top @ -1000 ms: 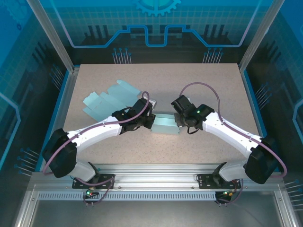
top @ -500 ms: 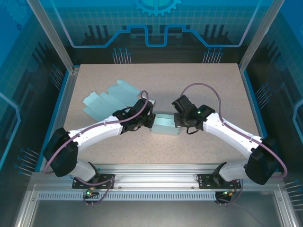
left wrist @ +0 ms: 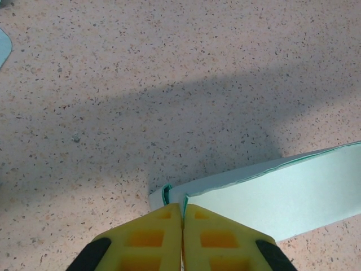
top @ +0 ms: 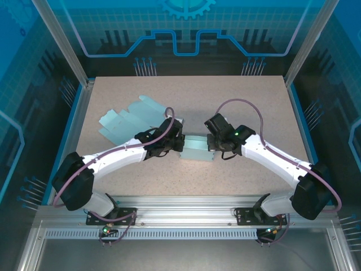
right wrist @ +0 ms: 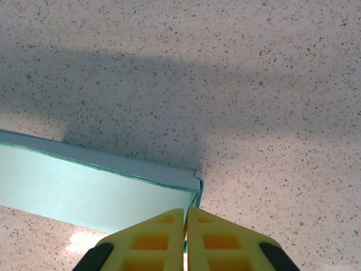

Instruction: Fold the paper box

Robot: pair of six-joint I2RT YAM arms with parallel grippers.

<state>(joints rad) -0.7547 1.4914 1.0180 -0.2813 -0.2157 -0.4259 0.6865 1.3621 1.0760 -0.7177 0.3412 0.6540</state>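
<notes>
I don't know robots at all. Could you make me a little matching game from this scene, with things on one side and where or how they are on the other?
Things:
1. left gripper
2. right gripper
3. paper box
4. unfolded box sheet

Places or states:
A. spread flat, off to the far left
B. pinched shut on the box's right end
C. lying between both grippers
D. pinched shut on the box's left end

Pairs: 1-D, 2-B, 3-C, 4-A
</notes>
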